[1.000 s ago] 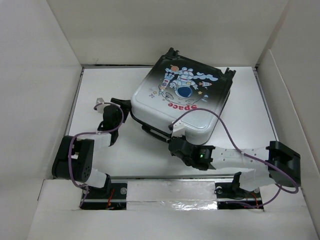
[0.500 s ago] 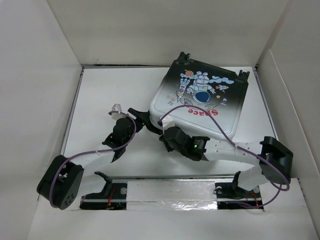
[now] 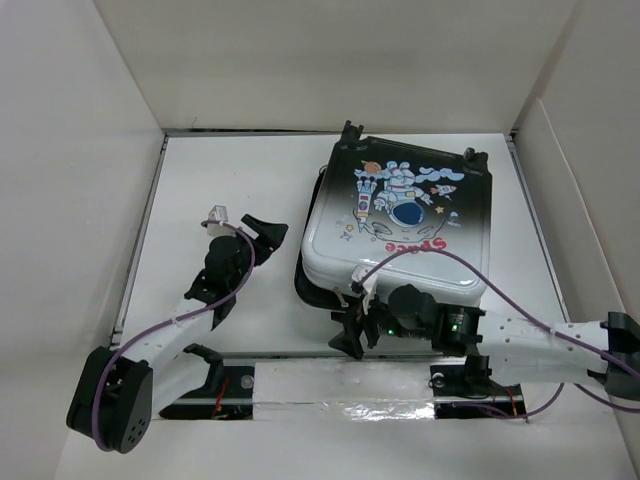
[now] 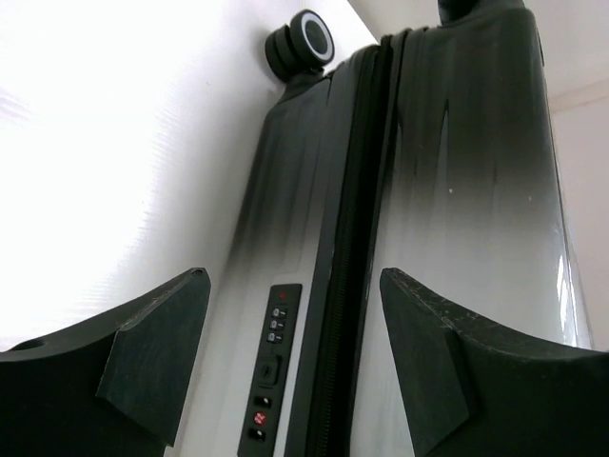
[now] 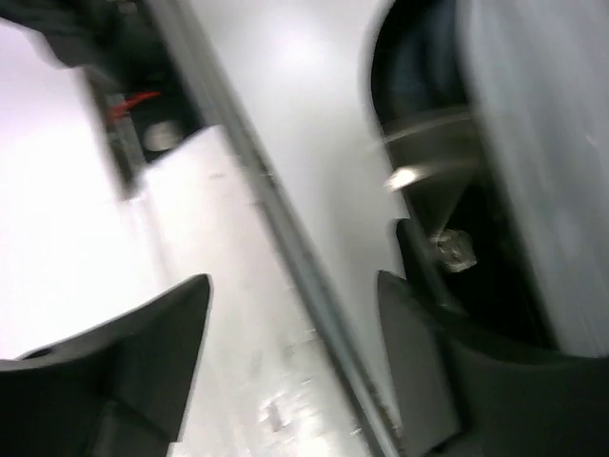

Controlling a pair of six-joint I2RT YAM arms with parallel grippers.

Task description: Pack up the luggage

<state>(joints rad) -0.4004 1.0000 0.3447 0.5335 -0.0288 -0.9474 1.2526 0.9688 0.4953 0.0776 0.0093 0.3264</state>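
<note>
The luggage [image 3: 400, 225] lies flat and closed on the right half of the white table, its astronaut print facing up. My left gripper [image 3: 245, 226] stands open a short way off its left side, touching nothing. In the left wrist view that gripper [image 4: 293, 286] faces the luggage's side [image 4: 457, 190], with the zipper seam, the combination lock [image 4: 271, 367] and a black wheel [image 4: 303, 40] ahead. My right gripper [image 3: 348, 322] is open by the near left corner of the luggage. The blurred right wrist view shows that gripper [image 5: 293, 286] empty over the table, dark luggage parts [image 5: 476, 238] at right.
White walls enclose the table on the left [image 3: 70, 200], back [image 3: 330, 60] and right [image 3: 590, 200]. A shiny taped strip [image 3: 340, 385] runs along the near edge between the arm bases. Purple cables loop along both arms.
The luggage has slid right and turned squarer to the table. My right gripper has opened and drawn back to the near corner. The left gripper now stands apart from the case.
</note>
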